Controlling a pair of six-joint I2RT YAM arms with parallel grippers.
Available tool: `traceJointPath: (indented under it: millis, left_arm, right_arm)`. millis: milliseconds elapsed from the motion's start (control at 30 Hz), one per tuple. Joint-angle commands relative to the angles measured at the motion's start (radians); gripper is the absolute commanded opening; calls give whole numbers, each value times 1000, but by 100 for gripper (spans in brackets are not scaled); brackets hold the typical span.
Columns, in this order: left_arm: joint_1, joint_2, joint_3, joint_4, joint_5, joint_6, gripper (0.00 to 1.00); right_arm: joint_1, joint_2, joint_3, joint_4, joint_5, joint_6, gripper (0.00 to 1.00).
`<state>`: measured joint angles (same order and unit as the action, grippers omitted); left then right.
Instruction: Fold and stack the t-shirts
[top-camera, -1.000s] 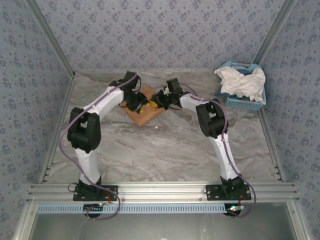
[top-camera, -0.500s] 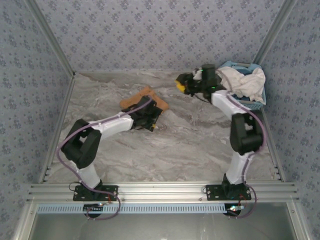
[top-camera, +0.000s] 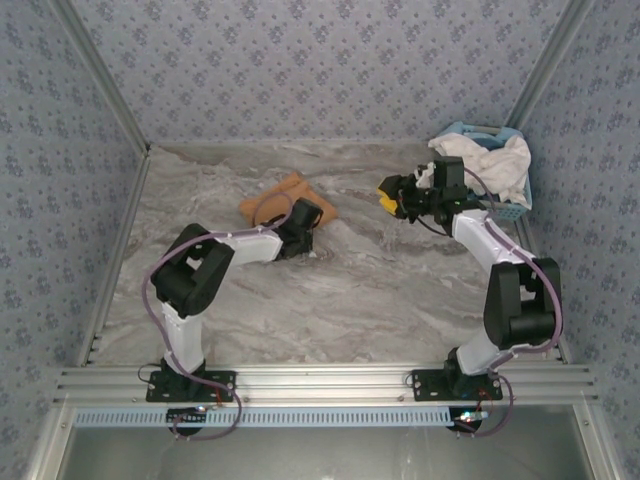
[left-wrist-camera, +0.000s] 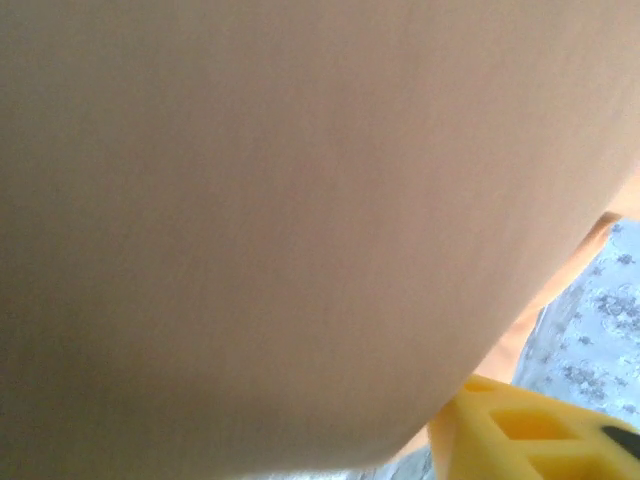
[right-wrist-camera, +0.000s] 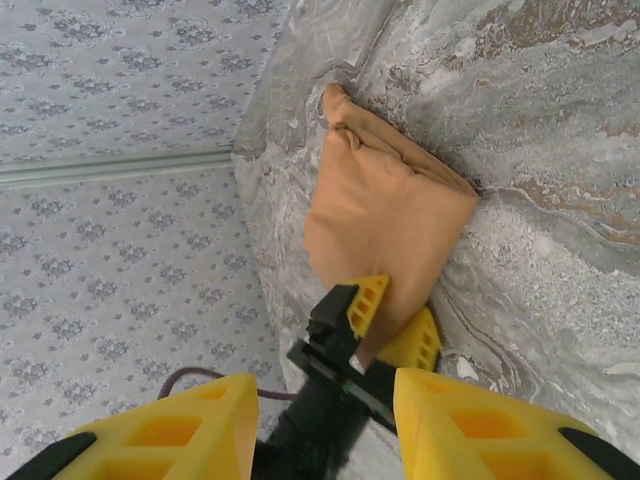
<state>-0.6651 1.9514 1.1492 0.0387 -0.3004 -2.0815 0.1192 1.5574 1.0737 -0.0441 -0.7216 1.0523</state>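
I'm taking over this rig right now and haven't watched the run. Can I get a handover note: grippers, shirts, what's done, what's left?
Left gripper: half open, closing on an edge of the tan shirt, low over the table.
Right gripper: open, empty, in the air between the tan shirt and the basket.
Tan shirt: a small folded packet at the table's far middle.
White shirt: crumpled in the basket, far right corner.
Done: tan shirt looks folded.
Left: fetch and fold the white shirt, stack the two.
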Motion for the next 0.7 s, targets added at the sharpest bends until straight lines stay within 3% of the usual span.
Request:
traceJointPath:
  millis: [0,200,367,533,667]
  left_arm:
    - [111,24,-22,71,-18,-206,36]
    - [382,32,5,106,290,193,36]
    - [608,119,241,-161,563,637,40]
    - [731,248,495,-476,677,958,44]
    - [786,334,689,-695,644,1158,45]
  right_arm:
    - [-3,-46,-8,-28,-21,-44,43]
    - [3,-81,-59,-75,-33,-80,41]
    - [6,-101,-78,-106,-23,-99,41]
    - [8,-89,-88,-93,-17,-90,41]
    - [14,-67,-81,-74,-12,-76,41]
